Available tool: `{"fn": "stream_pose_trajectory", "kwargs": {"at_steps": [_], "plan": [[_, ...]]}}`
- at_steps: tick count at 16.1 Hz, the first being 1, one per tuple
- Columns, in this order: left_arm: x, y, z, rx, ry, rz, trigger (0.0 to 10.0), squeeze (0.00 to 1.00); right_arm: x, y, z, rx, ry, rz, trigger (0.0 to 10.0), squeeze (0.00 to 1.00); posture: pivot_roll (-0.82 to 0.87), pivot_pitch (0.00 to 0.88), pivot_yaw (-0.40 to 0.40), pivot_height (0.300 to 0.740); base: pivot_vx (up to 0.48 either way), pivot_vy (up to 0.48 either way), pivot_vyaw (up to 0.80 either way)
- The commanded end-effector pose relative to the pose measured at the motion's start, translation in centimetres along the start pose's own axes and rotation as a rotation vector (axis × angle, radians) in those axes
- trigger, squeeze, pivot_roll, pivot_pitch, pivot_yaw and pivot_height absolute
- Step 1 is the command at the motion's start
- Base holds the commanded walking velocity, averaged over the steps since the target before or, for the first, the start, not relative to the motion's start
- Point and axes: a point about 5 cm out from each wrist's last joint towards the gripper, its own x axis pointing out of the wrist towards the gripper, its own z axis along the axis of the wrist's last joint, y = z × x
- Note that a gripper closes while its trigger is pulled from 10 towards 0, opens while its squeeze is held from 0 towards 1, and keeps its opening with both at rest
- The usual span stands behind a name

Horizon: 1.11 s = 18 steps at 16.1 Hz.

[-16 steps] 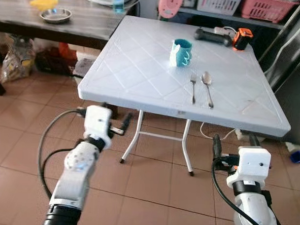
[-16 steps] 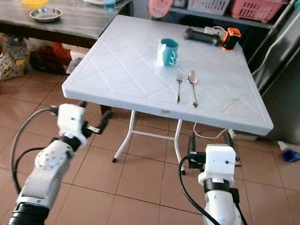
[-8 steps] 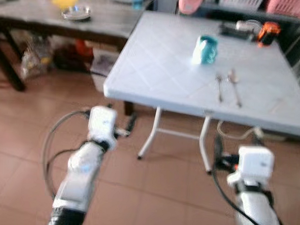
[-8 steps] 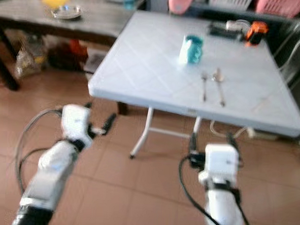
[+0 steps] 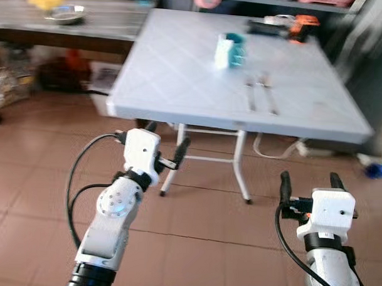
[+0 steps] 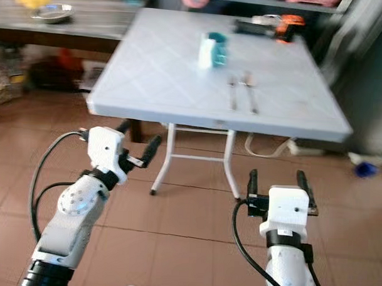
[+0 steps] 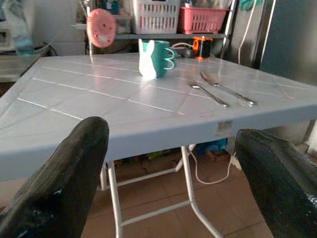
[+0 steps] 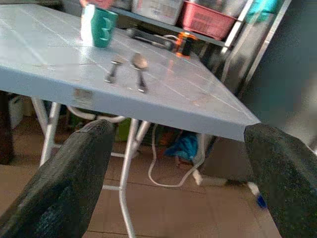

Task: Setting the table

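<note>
Two grippers are held a little above table-top height, short of the table's near edge: the left gripper (image 5: 166, 148) and the right gripper (image 5: 307, 180) both have their black fingers spread wide, with nothing held. Compared with a second ago the whole view has shifted and the white folding table (image 5: 174, 79) sits further off, so the robot seems to have stepped back or turned, probably to fetch more items. On the table a fork (image 5: 250, 95) and spoon (image 5: 268, 94) lie side by side, near the front edge. Beyond them stands a teal mug (image 5: 230, 50); its contents cannot be seen. Farther back, on the dark side table (image 5: 88, 33), rests a metal bowl (image 5: 65, 14), its inside unclear.
</note>
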Motion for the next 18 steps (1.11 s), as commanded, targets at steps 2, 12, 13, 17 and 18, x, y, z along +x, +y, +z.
{"fn": "stream_pose_trajectory", "kwargs": {"at_steps": [2, 12, 13, 17, 18], "plan": [[-0.08, -0.24, 0.16, -0.021, -0.001, -0.021, 10.0, 0.0, -0.01, -0.36, 0.19, -0.015, -0.007, -0.011, 10.0, 0.0, 0.14, 0.134, -0.028, 0.74, 0.0, 0.0, -0.22], [-0.3, -0.27, 0.45, -0.029, -0.012, -0.055, 10.0, 0.0, 0.02, -0.73, 0.87, -0.053, -0.035, -0.013, 10.0, 0.0, 0.13, 0.148, -0.025, 0.74, 0.113, 0.0, 0.0], [-0.34, -0.29, 0.48, -0.028, -0.013, -0.057, 10.0, 0.0, -0.01, -0.62, 0.89, -0.058, -0.036, -0.002, 10.0, 0.0, 0.13, 0.149, -0.026, 0.74, 0.315, 0.0, 0.0], [-0.52, -0.36, 0.44, -0.027, -0.008, -0.067, 10.0, 0.0, -0.1, -0.21, 1.11, -0.068, -0.046, 0.023, 10.0, 0.0, 0.13, 0.158, -0.024, 0.74, 0.335, 0.0, 0.0], [-0.56, -0.38, 0.4, -0.023, -0.004, -0.068, 10.0, 0.0, -0.17, -0.16, 1.1, -0.067, -0.045, 0.024, 10.0, 0.0, 0.13, 0.162, -0.021, 0.74, 0.341, 0.0, 0.0]]}}
